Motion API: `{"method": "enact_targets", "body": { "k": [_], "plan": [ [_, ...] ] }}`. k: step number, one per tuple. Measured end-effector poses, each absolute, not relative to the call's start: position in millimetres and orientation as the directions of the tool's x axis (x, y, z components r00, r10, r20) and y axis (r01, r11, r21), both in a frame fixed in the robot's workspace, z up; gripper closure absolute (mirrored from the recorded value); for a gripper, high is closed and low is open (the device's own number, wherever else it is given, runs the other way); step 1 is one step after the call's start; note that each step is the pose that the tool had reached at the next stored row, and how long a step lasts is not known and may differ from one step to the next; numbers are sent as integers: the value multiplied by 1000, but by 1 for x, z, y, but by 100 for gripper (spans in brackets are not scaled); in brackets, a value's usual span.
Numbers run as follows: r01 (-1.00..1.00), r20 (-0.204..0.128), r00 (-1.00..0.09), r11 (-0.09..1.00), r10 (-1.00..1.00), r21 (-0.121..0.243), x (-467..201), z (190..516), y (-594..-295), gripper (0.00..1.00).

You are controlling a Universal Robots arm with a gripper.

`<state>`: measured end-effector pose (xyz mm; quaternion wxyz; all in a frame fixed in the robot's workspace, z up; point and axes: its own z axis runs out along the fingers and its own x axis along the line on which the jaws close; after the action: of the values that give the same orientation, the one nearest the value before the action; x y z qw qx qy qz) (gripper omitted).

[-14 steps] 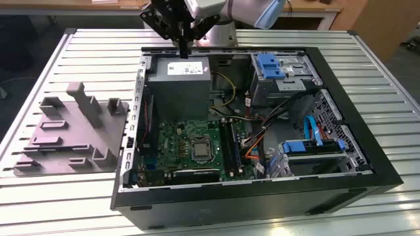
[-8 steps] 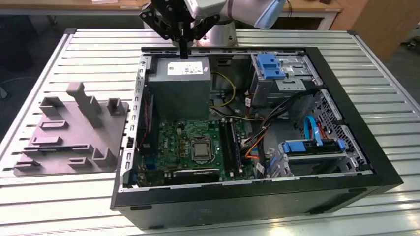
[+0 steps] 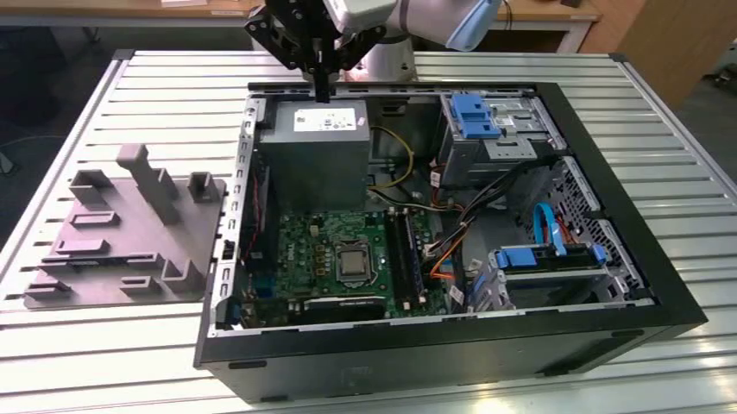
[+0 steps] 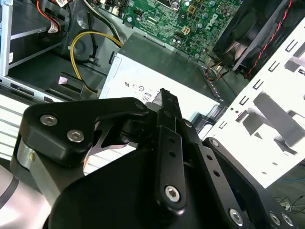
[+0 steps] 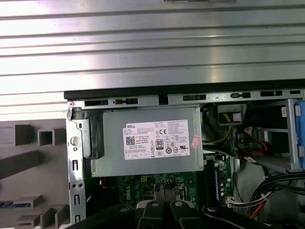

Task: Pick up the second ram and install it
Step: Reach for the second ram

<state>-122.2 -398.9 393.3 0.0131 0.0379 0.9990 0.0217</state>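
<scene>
Grey fixture (image 3: 116,233) sits outside case (image 3: 461,345), well apart from my jaws, toward exterior view's left. Second ram (image 5: 8,203) looks like dark blue strip lying in fixture slot, far from my fingertips. My gripper (image 3: 324,86) is pinched together on nothing, hanging just above grey power supply (image 3: 311,147). Green motherboard (image 3: 334,250) lies below, past jaws. Blue drive bracket (image 3: 472,116) is off toward right.
</scene>
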Motion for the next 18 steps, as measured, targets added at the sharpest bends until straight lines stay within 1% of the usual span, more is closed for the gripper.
{"method": "enact_targets", "body": {
  "k": [18],
  "plan": [
    [74,-41,-996,996,76,46,-170,392,-399,90]
  ]
}}
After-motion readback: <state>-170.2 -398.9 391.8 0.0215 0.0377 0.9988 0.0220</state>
